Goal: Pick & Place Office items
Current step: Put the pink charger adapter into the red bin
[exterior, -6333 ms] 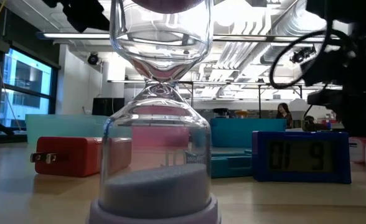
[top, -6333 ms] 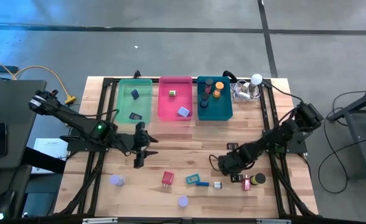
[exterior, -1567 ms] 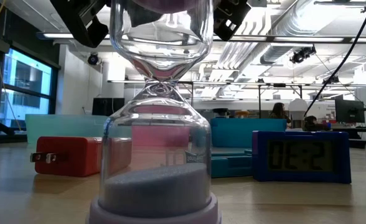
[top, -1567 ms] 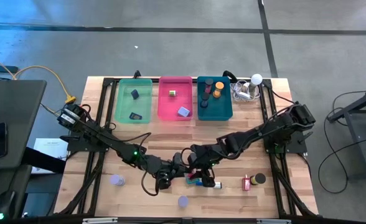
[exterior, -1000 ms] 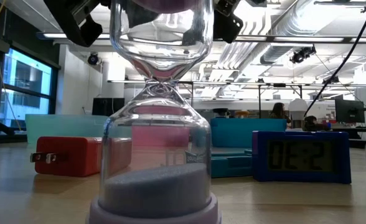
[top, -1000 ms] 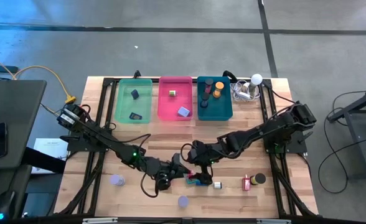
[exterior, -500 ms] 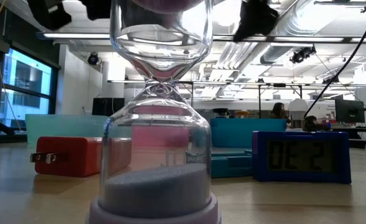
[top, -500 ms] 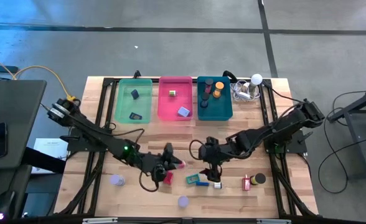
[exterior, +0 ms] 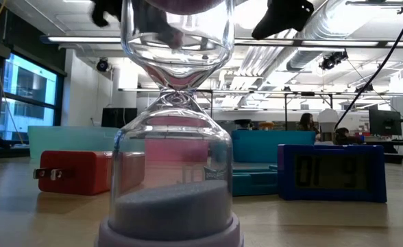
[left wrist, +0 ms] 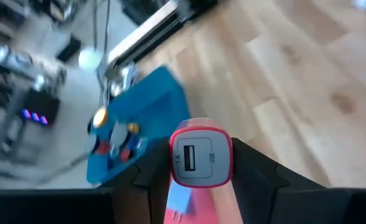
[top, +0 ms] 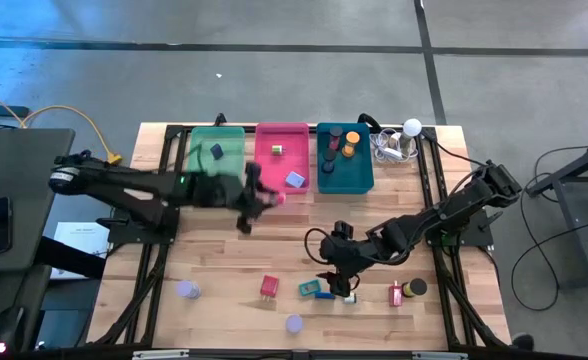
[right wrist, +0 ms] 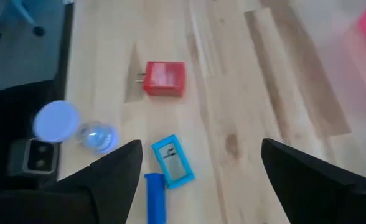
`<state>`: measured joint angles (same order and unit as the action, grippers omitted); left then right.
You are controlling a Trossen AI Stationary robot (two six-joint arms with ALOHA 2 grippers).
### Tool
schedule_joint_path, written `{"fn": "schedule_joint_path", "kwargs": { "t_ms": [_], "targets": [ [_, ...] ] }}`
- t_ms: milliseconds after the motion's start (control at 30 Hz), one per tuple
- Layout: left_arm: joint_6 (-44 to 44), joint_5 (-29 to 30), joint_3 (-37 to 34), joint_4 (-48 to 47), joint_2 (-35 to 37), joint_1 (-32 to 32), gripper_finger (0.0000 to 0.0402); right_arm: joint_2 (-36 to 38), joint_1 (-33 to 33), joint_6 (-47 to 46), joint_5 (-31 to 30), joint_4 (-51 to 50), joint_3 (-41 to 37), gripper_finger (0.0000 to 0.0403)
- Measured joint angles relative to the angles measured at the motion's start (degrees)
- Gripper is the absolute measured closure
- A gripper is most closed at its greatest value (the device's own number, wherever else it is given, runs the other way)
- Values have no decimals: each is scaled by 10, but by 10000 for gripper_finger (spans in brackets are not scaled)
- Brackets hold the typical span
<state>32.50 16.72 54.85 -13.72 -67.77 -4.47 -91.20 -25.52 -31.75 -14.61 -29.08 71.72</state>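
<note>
Carrying a pink charger block (left wrist: 201, 155), the left gripper (top: 264, 197) clamps it between both fingers at the table's 11 o'clock, just by the near edge of the pink tray (top: 281, 132). Judged step: delivery for sorting; the next move calls for advancing over a tray interior, then releasing. The right gripper (top: 340, 278), jaws spread and empty, hangs toward 5 o'clock above the teal block (top: 309, 288) and the blue block (top: 324, 295). Other office items lie toward 6 o'clock: the red block (top: 269, 287) and the lavender discs (top: 293, 323).
</note>
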Motion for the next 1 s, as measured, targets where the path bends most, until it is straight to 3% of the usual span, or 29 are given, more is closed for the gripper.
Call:
{"fn": "schedule_joint_path", "kwargs": {
  "t_ms": [267, 433, 667, 867, 1000],
  "targets": [
    [-41, -154, 0, 4, -42, 223, 268, 0, 0, 14, -50, 11, 0, 86],
    [-79, -225, 0, 16, -82, 314, 267, 0, 0, 29, -50, 18, 0, 86],
    [-130, -285, 0, 58, -147, 374, 267, -18, 0, 52, -52, 38, 0, 86],
    [-165, -286, 0, 77, -204, 395, 265, -39, 5, 61, -52, 52, 0, 86],
    [-183, -270, 0, 86, -220, 396, 236, -48, 8, 78, -51, 68, -1, 86]
  ]
}}
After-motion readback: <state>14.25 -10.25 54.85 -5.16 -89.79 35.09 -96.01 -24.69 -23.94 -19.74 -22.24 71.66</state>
